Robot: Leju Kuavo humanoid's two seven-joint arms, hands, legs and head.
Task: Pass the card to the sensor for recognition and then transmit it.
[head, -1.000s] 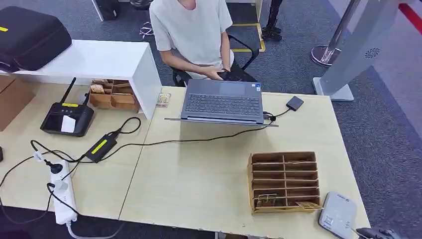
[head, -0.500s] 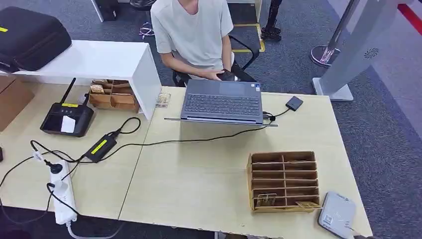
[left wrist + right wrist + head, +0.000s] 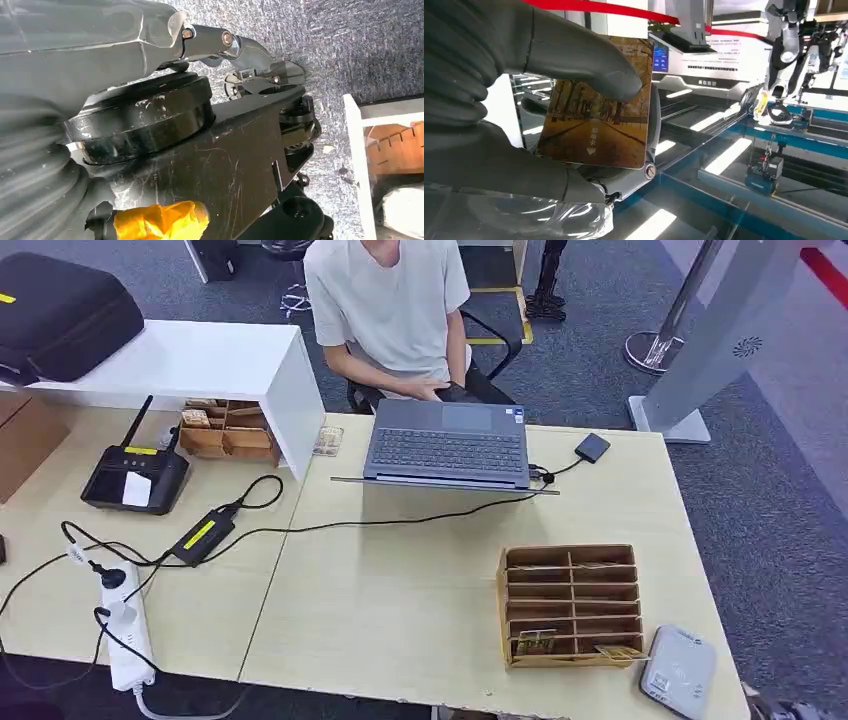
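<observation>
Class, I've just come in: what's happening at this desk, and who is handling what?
The robot's right hand grips a brown picture card, thumb pressed on its face. The grey card sensor lies at the near right corner of the table, beside the cardboard card organiser. The card is no longer at the sensor. A person sits behind the laptop.

floor: grey carpet (image 3: 770,530) | furniture: pale wooden table (image 3: 400,610), white shelf (image 3: 200,360)

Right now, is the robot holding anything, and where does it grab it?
Yes. The right robot hand holds a card, thumb pressed on its picture face.
</observation>
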